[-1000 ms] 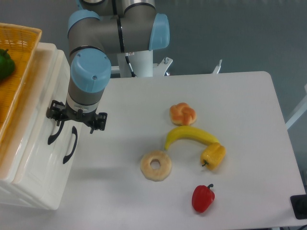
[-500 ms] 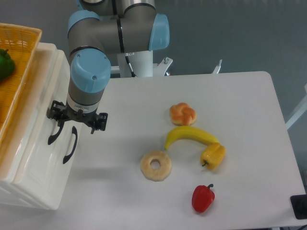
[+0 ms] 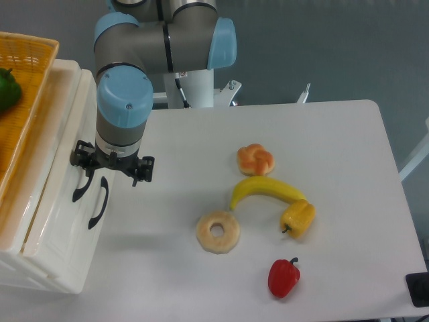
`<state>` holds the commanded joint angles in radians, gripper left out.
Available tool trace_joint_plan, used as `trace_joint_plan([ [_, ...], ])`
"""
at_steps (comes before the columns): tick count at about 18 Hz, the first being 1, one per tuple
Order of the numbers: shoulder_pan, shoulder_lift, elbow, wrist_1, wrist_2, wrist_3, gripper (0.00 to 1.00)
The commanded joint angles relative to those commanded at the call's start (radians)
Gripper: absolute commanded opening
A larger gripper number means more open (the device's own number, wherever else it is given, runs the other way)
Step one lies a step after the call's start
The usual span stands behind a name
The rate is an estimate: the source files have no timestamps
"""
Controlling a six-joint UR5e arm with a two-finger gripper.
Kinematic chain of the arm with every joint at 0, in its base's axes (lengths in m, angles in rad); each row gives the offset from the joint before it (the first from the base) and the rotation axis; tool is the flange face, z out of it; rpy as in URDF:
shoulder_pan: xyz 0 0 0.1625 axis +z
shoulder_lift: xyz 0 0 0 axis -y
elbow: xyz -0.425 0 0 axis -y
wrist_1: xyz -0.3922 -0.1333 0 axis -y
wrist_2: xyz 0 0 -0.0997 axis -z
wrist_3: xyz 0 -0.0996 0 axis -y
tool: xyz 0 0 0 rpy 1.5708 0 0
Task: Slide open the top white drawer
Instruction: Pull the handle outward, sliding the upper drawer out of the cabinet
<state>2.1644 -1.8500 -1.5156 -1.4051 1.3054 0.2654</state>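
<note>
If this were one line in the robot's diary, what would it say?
stage: opening | end effector: at top white drawer handle, grip hidden | drawer: out a little | table: food untouched

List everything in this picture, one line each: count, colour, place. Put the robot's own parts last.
table: one, white, fills most of the view.
cabinet: one, cream-white, at the table's left edge.
top drawer: one, cream-white, uppermost in the cabinet, black handle under the gripper.
lower drawer: one, cream-white, below it, black handle.
basket: one, orange wicker, on top of the cabinet.
green pepper: one, in the basket, cut off by the left edge.
bread roll: one, orange-tan, table centre.
banana: one, yellow, below the roll.
yellow pepper: one, at the banana's right end.
doughnut: one, pale tan, left of the yellow pepper.
red pepper: one, near the table's front edge.
arm: one, grey with blue caps, from the top.
gripper: one, black, at the top drawer's handle.
</note>
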Motion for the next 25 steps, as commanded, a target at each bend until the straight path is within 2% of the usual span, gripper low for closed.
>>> trace_joint_plan([
  [12, 0.011, 0.002, 0.011, 0.002, 0.002, 0.002, 1.0],
  [16, 0.011, 0.002, 0.012, 0.0, 0.054, 0.024, 1.0],
  [25, 0.035, 0.003, 0.015, 0.002, 0.057, 0.043, 1.0],
])
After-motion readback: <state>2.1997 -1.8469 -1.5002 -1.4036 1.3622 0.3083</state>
